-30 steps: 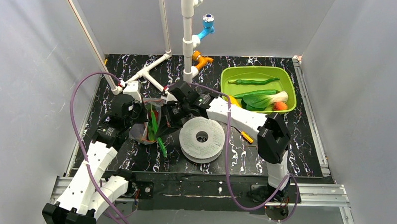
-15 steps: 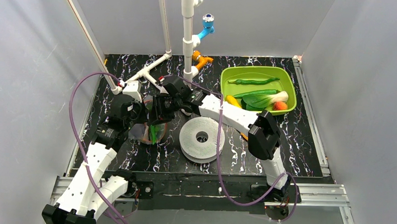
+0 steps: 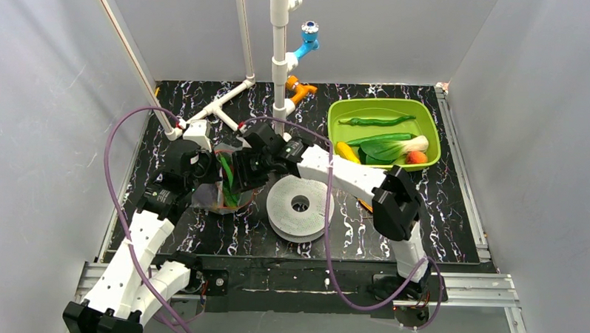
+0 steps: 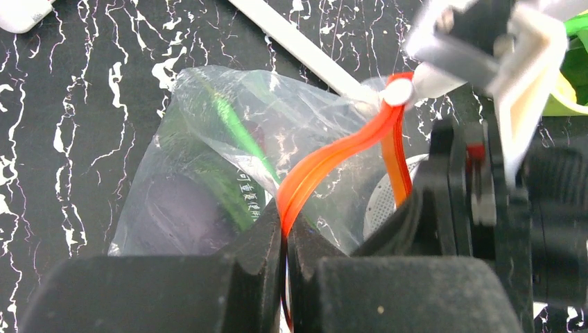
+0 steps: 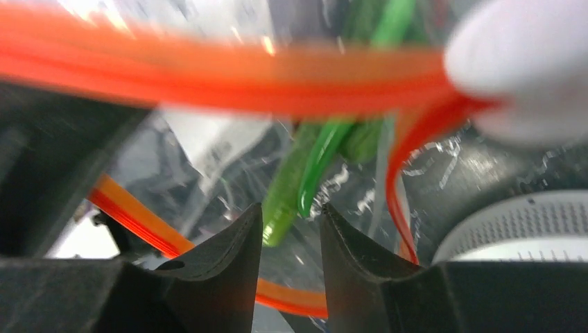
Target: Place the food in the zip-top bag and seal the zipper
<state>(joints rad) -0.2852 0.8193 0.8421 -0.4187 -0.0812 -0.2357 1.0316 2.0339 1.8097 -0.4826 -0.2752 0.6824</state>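
Note:
The clear zip-top bag (image 3: 211, 195) lies at the left of the table and also shows in the left wrist view (image 4: 201, 111). My left gripper (image 4: 285, 232) is shut on its orange-red zipper (image 4: 333, 156) and holds the mouth up. A purple eggplant (image 4: 163, 215) and green peppers (image 4: 232, 128) lie inside. My right gripper (image 5: 291, 215) is open at the bag's mouth, and the ends of green peppers (image 5: 305, 173) sit just past its tips, untouched. The zipper (image 5: 243, 76) loops around it. In the top view the right gripper (image 3: 238, 172) is beside the left gripper (image 3: 210, 167).
The lime-green tray (image 3: 337, 109) at back right holds a green pepper (image 3: 375, 120), bok choy (image 3: 396, 148), a banana (image 3: 347, 150) and an orange (image 3: 417, 157). A white perforated disc (image 3: 299, 205) lies right of the bag. White pipes (image 3: 227, 105) stand behind.
The right gripper moved slightly left at the bag. The peppers that hung over the bag's edge now lie inside it, and the jaws have let go.

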